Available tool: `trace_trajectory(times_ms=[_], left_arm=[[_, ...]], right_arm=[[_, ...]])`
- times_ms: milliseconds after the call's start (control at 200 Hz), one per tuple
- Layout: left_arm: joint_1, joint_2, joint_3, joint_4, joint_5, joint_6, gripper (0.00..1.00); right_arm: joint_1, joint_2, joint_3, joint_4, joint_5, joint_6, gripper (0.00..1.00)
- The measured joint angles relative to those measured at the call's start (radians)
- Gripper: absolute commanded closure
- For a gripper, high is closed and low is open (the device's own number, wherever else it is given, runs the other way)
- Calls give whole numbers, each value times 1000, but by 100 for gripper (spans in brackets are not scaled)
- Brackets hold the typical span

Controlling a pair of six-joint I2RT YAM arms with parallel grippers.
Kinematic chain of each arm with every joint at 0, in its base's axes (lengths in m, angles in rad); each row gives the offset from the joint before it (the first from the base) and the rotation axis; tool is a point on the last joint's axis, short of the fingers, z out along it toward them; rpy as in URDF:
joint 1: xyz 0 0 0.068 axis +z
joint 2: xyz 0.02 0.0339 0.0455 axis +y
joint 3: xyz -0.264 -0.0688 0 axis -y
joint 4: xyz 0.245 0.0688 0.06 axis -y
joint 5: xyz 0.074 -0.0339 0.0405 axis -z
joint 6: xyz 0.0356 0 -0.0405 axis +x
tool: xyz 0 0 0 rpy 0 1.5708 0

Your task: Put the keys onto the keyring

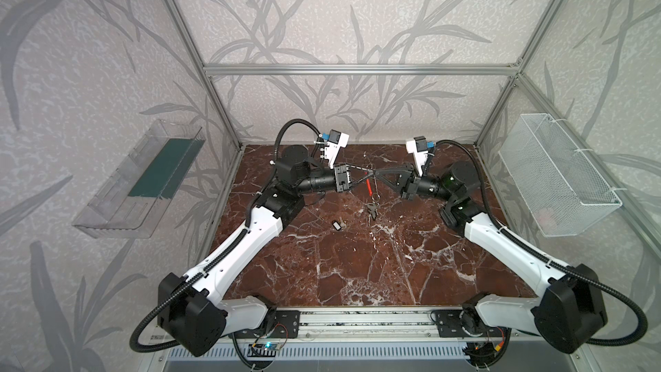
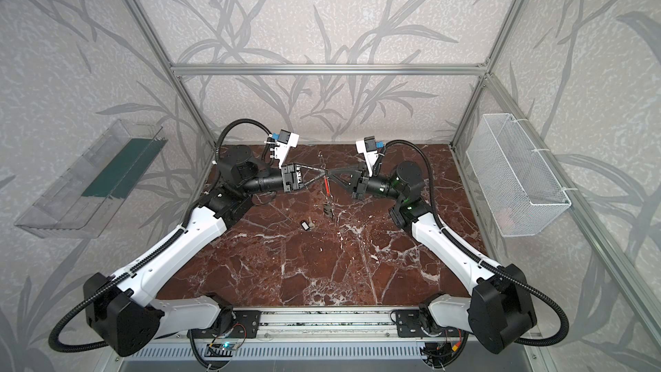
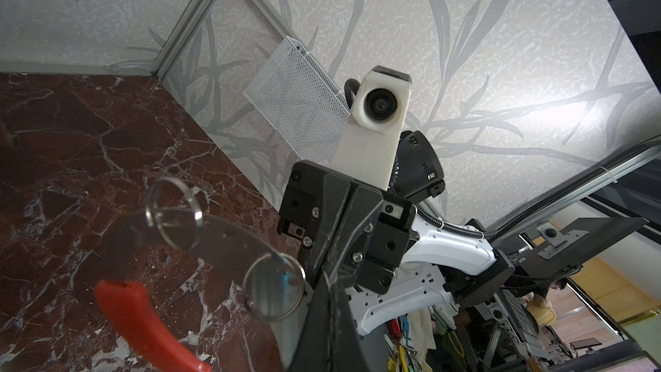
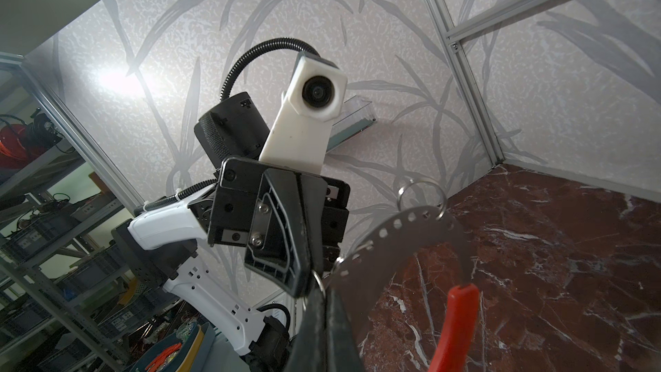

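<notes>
The keyring (image 1: 370,181) hangs edge-on above the marble, and its red segment (image 2: 326,185) faces the front. Its grey holed band (image 4: 393,241) runs into my right gripper (image 4: 323,302), which is shut at its rim. My left gripper (image 3: 327,302) meets it tip to tip from the other side. It is shut, with a small wire ring (image 3: 327,280) showing at its seam. Two keys (image 1: 372,210) dangle from a split ring under the keyring. Another key (image 1: 338,224) with a black tag lies on the table (image 1: 357,273), in front of my left gripper (image 1: 371,172).
More split rings (image 3: 175,216) sit in the keyring's holes. A clear tray (image 1: 143,180) hangs on the left wall and a white mesh basket (image 1: 558,177) on the right wall. Aluminium frame posts stand at the back corners.
</notes>
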Motion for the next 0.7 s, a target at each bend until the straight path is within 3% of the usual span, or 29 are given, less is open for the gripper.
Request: trace_trajectory(times_ms=[95, 390, 575, 700], left_arm=[[0, 0, 0, -21, -6, 25, 100], [-2, 0, 0, -18, 0, 4, 67], [-2, -2, 0, -28, -3, 14, 66], [-2, -2, 0, -26, -5, 4, 74]], right_arm=[[0, 0, -2, -13, 0, -1, 100], [-1, 3, -6, -19, 1, -7, 100], [-4, 5, -10, -18, 3, -8, 100], [-4, 5, -12, -16, 3, -8, 100]])
